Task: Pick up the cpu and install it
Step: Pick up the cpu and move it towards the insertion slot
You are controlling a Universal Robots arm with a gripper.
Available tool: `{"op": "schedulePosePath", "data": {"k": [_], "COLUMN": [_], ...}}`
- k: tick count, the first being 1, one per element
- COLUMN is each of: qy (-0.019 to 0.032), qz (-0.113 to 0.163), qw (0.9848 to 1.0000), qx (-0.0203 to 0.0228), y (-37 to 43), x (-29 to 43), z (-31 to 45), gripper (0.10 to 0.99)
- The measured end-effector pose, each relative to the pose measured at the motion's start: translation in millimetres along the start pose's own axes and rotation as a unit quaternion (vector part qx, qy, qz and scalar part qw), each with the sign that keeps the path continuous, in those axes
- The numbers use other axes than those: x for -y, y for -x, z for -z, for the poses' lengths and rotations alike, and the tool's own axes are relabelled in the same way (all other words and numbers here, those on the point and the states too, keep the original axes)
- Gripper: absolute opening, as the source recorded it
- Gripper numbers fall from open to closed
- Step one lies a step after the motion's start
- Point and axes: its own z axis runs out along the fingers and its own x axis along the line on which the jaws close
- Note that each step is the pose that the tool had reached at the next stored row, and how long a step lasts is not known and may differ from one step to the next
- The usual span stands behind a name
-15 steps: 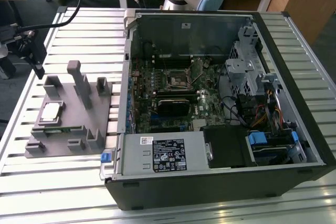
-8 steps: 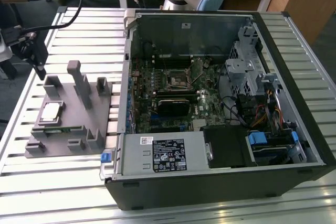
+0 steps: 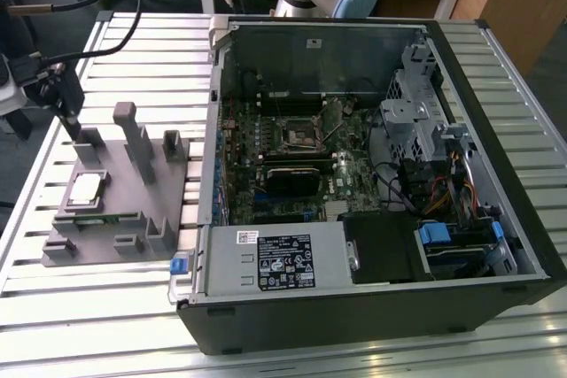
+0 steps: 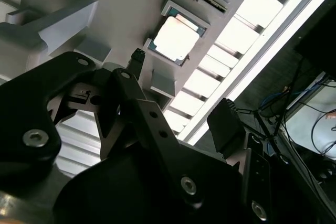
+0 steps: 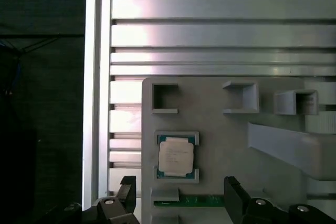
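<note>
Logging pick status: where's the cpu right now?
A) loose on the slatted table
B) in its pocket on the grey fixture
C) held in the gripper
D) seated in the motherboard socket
B: the cpu lies flat in its framed pocket on the grey fixture, and the gripper is open and holds nothing.

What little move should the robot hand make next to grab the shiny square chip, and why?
Probably shift the open gripper until it is centred over the cpu. The cpu lies untouched in its pocket on the grey fixture, beside the fingers, not between them.
</note>
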Motion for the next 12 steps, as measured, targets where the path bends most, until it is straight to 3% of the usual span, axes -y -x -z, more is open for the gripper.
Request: {"op": "schedulePosePath", "data": {"k": [8, 12], "qy": [0.0024, 0.0077], "qz": [0.0, 0.0], "qw": [1.0, 1.0], "qx": [-0.0001, -0.0001], "y": [0.3, 0.3], "x": [2.8, 4.1], "z": [-13.1, -18.8], "gripper": [0.761, 0.761]}}
